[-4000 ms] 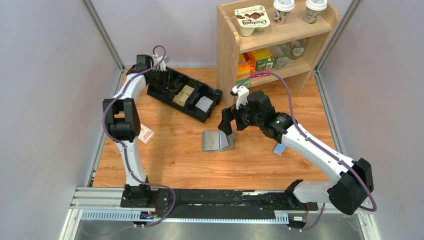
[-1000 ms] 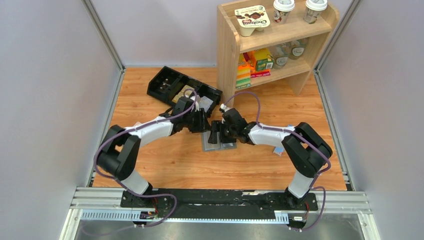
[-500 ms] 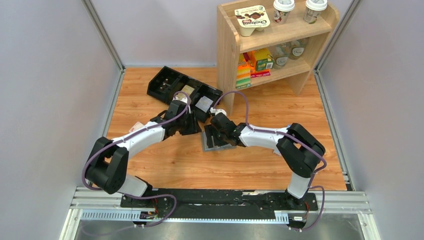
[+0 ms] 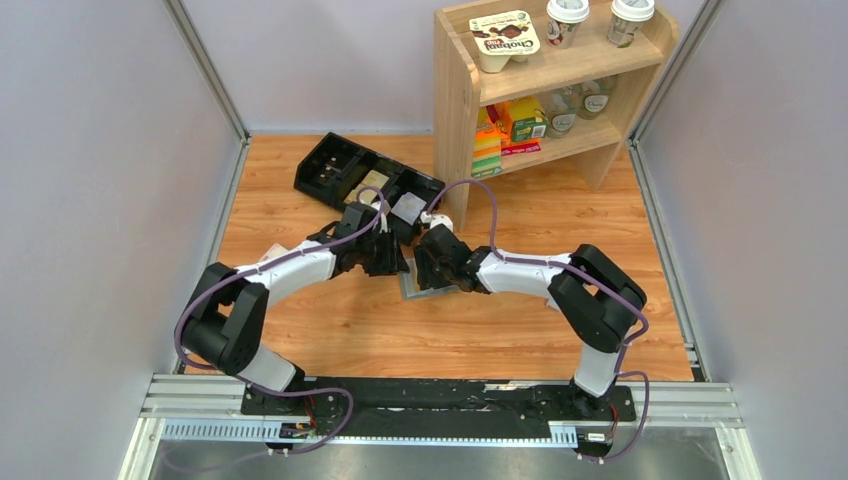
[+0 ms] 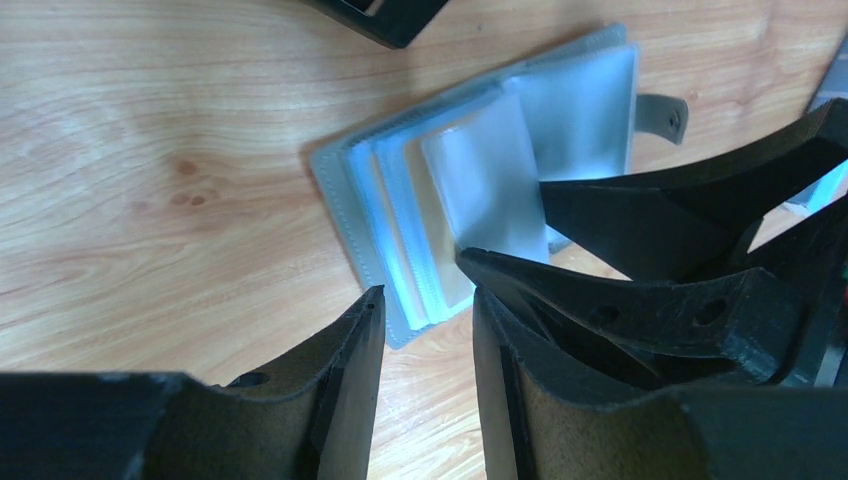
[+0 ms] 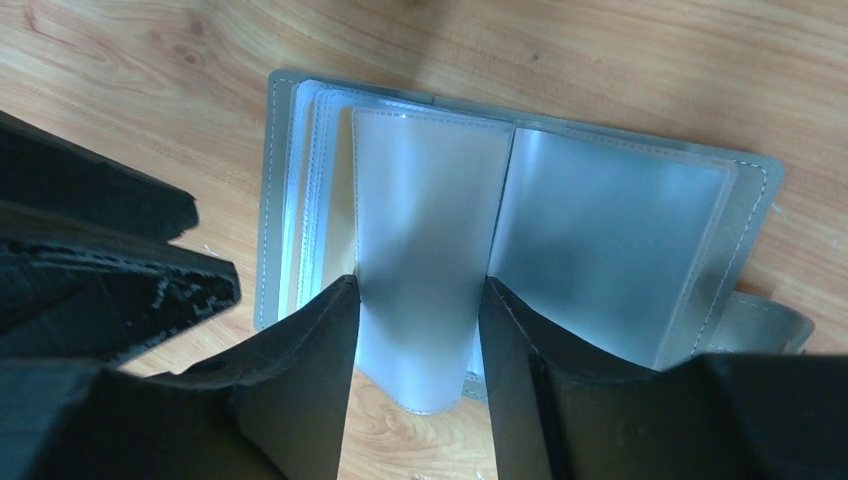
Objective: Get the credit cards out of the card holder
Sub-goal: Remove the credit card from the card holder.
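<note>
The grey-blue card holder (image 5: 345,215) lies open on the wooden table, its clear sleeves fanned out (image 6: 610,240). A tan credit card (image 6: 336,215) shows inside one of the left sleeves (image 5: 428,245). My right gripper (image 6: 418,290) straddles one raised, bowed clear sleeve (image 6: 430,210), whose side edges meet both fingers; I cannot tell if it holds a card. My left gripper (image 5: 425,310) is open and empty, just short of the holder's near corner. From above, both grippers (image 4: 395,262) (image 4: 430,268) cover most of the holder (image 4: 425,292).
A black compartmented tray (image 4: 335,165) holding small items stands behind the grippers. To the back right is a wooden shelf (image 4: 455,120) with cups and packets. The holder's strap with a snap (image 5: 662,115) sticks out on its far side.
The right jaws have narrowed onto the raised sleeve. The left gripper has moved a long way toward the front, closer to the holder, its jaws unchanged.
</note>
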Robot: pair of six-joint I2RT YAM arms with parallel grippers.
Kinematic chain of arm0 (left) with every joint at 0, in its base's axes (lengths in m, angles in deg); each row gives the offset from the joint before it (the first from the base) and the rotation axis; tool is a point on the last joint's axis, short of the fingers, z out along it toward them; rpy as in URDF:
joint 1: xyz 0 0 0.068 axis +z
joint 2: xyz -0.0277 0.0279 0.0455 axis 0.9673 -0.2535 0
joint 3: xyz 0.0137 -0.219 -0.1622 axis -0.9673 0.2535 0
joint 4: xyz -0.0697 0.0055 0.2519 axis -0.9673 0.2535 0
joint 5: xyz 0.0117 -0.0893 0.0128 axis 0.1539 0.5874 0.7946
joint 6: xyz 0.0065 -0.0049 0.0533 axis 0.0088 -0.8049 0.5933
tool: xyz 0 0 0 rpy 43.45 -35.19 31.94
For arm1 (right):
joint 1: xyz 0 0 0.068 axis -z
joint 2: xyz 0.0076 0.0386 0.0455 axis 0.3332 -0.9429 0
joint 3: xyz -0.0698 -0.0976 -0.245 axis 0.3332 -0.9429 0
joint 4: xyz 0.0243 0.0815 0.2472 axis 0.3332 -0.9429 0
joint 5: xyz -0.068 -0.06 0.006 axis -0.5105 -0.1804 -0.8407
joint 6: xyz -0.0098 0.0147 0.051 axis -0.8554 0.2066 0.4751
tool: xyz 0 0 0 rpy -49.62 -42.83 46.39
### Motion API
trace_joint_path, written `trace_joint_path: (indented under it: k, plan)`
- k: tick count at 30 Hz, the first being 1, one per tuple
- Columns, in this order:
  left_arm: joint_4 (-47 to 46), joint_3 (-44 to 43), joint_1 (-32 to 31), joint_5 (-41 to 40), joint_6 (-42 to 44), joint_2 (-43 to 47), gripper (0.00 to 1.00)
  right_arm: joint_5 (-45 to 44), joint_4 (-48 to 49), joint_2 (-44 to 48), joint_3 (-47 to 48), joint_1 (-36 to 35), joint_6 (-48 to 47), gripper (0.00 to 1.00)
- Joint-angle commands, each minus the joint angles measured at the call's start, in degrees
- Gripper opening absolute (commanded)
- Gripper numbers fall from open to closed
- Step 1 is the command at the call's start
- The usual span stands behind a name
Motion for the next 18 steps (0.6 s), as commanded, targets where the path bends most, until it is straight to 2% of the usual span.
trace_joint_path:
  k: [1, 5, 10, 18]
  plan:
    - [-3.9, -2.1, 0.0, 6.1, 0.0, -1.8, 0.45, 0.5, -6.1, -5.3, -5.6, 0.6, -2.2, 0.47]
    - [-4.9, -3.8, -0.3, 8.3, 0.0, -4.5, 0.38, 4.7, -3.1, -4.3, -6.8, 1.4, -2.4, 0.40]
    - [-5.0, -4.8, -0.5, 7.9, 1.0, -7.6, 0.24, 6.7, -1.8, -4.2, -7.5, 2.2, -2.5, 0.39]
    - [-1.7, -7.1, -1.4, 7.4, 5.1, -14.5, 0.23, 8.1, -3.0, -3.4, -6.9, 2.3, -2.3, 0.39]
